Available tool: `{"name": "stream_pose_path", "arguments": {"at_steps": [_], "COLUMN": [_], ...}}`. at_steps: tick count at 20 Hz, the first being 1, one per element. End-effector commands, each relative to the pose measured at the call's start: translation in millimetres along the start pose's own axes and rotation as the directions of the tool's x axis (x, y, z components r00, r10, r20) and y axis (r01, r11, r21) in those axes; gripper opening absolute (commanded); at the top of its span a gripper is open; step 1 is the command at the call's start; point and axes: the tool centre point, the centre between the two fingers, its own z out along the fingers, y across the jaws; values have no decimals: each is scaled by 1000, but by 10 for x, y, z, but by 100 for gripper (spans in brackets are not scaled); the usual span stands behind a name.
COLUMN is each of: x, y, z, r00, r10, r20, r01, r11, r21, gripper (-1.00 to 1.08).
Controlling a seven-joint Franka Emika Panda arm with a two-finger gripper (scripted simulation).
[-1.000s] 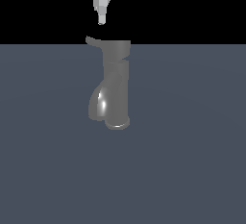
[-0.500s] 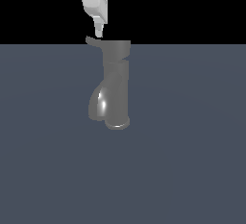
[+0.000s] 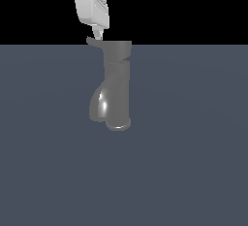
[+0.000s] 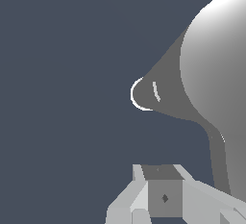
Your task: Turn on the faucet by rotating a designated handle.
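The faucet (image 3: pixel 116 87) stands upright on the dark blue-grey floor (image 3: pixel 193 162), about in the middle of the exterior view. It is a dark grey, glossy metal cylinder. At the bottom it has a flared round base ring, and low on the exterior view's left side a short, bulging spout (image 3: pixel 100 106) curves out, with a bright highlight on it. At the top there is a wider cylindrical cap (image 3: pixel 117 50). From this cap the handle (image 3: pixel 92 40), a thin short grey lever, sticks out sideways toward the exterior view's left.

My gripper (image 3: pixel 98 35) is white and comes down from above, a little tilted. Its tip is right at the handle, beside the inner part of the lever; I cannot tell if it really touches it. The fingers look close together in the exterior view, but I cannot tell for sure if they are pressed together or a little apart.

In the wrist view the faucet (image 4: pixel 216 74) fills one side as a large pale rounded shape with a darker cone pointing away, and my gripper (image 4: pixel 163 196) shows at the edge.
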Motion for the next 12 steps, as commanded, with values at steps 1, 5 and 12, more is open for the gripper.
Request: {"name": "stream_pose_path", "arguments": {"at_steps": [1,5,12], "x": [-10,-12,-51], "y": [-19,-22,108], "z": [14,17,19], "r00": [1000,1000,1000], "r10": [13,15,14], "r20": [-4,-4,-4], "r01": [-13,-15,-14], "r11": [1000,1000,1000], "r21": [3,4,4], "gripper": [-100,-100,-100]}}
